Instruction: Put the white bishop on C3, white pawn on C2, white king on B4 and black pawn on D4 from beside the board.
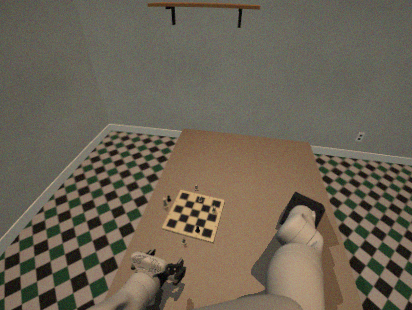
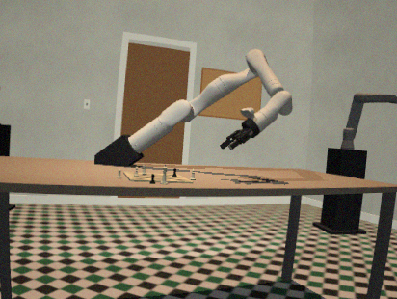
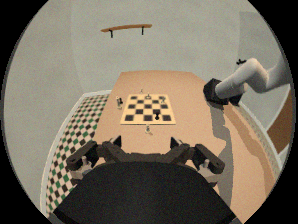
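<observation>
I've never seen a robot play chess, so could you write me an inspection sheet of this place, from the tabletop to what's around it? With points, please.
Surface: brown table [image 1: 245, 175] [image 2: 299, 178] [image 3: 165, 82], shadows across it.
Job's things: chessboard [image 1: 219, 220] [image 3: 173, 116] with three pieces on it; four more stand beside it, including a black piece [image 1: 168, 198] [image 2: 152, 178]; none lies toppled as far as visible.
Clutter: nothing seen.
Gripper [image 1: 159, 260] [image 2: 227, 146] [image 3: 145, 141]: open, empty, raised above the table away from the board.
Cables: nothing seen.
Surroundings: checkered floor [image 1: 100, 185] [image 2: 193, 241] [image 3: 75, 130], wall shelf [image 1: 205, 6] [image 3: 126, 28], brown door [image 2: 156, 87], another arm on a black stand [image 2: 344, 188].
</observation>
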`<state>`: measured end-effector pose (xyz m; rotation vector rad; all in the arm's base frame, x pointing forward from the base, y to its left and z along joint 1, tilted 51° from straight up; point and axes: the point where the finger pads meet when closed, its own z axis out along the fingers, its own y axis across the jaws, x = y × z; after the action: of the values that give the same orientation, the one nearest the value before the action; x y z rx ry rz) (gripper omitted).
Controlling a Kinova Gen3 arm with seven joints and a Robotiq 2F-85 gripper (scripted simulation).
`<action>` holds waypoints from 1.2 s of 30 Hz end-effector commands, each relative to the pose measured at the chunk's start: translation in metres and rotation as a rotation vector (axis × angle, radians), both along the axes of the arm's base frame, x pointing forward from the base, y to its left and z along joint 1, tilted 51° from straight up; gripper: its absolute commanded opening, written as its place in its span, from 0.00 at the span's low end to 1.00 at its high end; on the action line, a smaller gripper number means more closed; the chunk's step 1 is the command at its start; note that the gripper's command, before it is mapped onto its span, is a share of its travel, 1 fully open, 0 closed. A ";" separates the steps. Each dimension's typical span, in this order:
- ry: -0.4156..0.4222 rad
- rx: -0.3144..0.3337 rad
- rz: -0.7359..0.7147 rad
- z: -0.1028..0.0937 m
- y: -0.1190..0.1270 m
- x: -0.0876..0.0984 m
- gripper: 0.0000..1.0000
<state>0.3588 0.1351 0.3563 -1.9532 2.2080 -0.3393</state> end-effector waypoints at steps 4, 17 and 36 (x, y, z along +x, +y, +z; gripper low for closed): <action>0.002 0.002 -0.005 0.000 -0.001 0.000 1.00; 0.117 0.049 -0.182 -0.026 -0.022 -0.016 1.00; 0.527 0.325 -0.933 -0.083 -0.053 -0.070 1.00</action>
<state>0.2883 0.0915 0.2799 -0.8640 3.0898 0.4556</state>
